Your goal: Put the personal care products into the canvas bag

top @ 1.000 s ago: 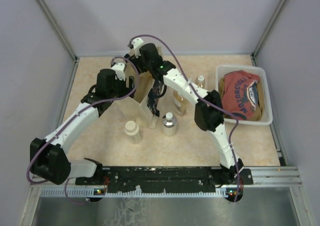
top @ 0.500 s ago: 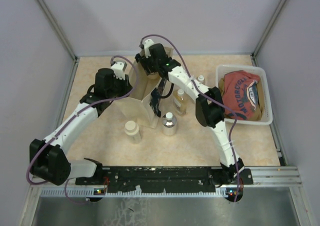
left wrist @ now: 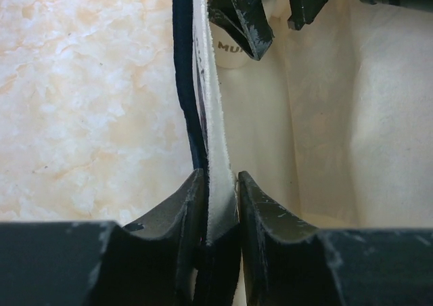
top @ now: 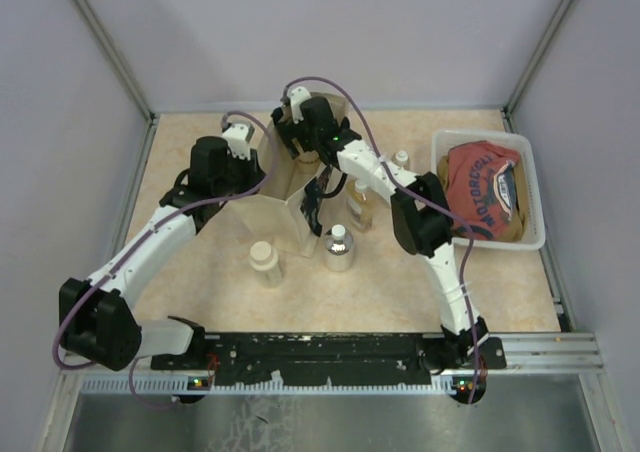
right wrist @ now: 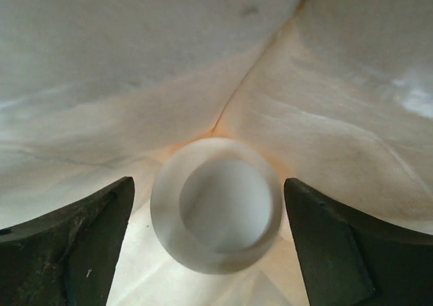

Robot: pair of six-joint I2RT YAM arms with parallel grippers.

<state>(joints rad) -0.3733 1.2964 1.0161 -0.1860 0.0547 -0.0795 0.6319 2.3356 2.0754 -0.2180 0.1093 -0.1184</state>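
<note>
Resting at the bottom of the canvas bag (top: 275,217), a cream jar (right wrist: 216,214) is being flanked by the wide-open right gripper (right wrist: 208,199); the bag's left rim is being pinched tightly by the left gripper (left wrist: 216,201).

Pale grey walls (top: 400,32), beige marbled tabletop (top: 380,282)

Marbled peach-beige tabletop (top: 200,292) across middle of frame. Carries canvas bag (top: 278,217) upright at centre; cream jar (top: 264,258) lower left of bag; round clear bottle (top: 338,249) lower right; near amber bottle (top: 359,208) just right of bag; far amber bottle (top: 401,160) further right, near white tub (top: 480,134) at right edge.
</note>
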